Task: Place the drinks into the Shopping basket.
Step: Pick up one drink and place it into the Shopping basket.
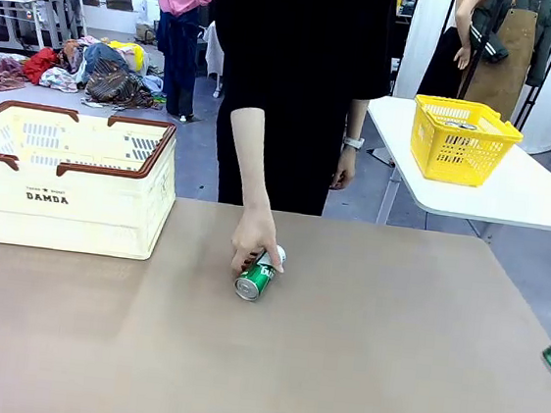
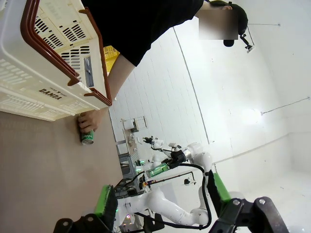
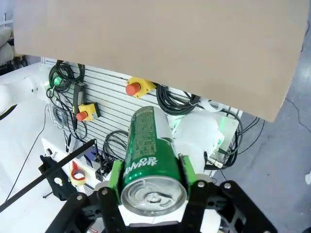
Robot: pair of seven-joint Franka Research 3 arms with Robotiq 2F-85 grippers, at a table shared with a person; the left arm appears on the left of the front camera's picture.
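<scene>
We see a person's hand [image 1: 252, 239] resting on a green can [image 1: 256, 278], which lies on its side near the middle of the tabletop [image 1: 366, 374]. It is well apart from the shopping basket [image 1: 18, 214] at the far left. The near wall of this basket hides its bottom from us. A yellow basket [image 1: 463, 142] stands on a separate white table [image 1: 543, 195] behind. Our right tool [image 3: 151, 175] is closed around a second green can [image 3: 146, 145], near the right edge of the tabletop. Our left tool [image 2: 162, 196] is wide open and holds nothing.
</scene>
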